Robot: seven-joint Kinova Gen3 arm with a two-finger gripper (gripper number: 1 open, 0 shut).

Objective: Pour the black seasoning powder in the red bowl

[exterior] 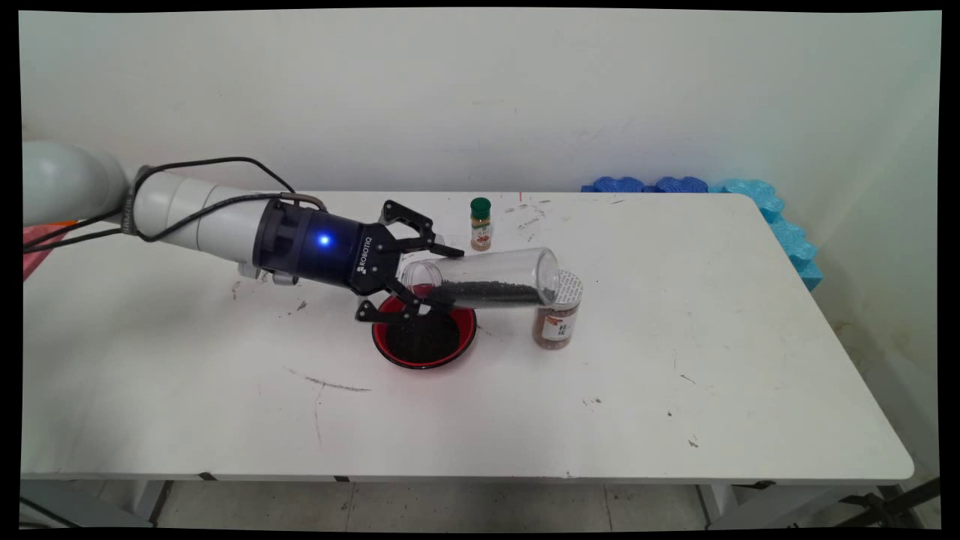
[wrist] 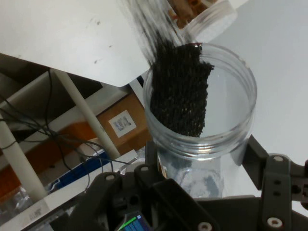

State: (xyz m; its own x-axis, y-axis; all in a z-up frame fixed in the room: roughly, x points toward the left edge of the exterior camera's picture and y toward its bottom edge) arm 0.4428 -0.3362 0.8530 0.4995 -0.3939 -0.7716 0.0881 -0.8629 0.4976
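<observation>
My gripper is shut on a clear plastic jar, which it holds lying on its side above the table. A layer of black grains runs along the jar's lower wall. Just under the gripped end sits a red bowl holding a heap of black grains. In the hand view the jar fills the middle between the fingers, and the black grains cling to one side of it, blurred further along.
A spice jar with a white lid and brown contents stands just right of the bowl, close under the clear jar's far end. A small green-capped bottle stands behind. Blue foam pieces line the table's back right edge.
</observation>
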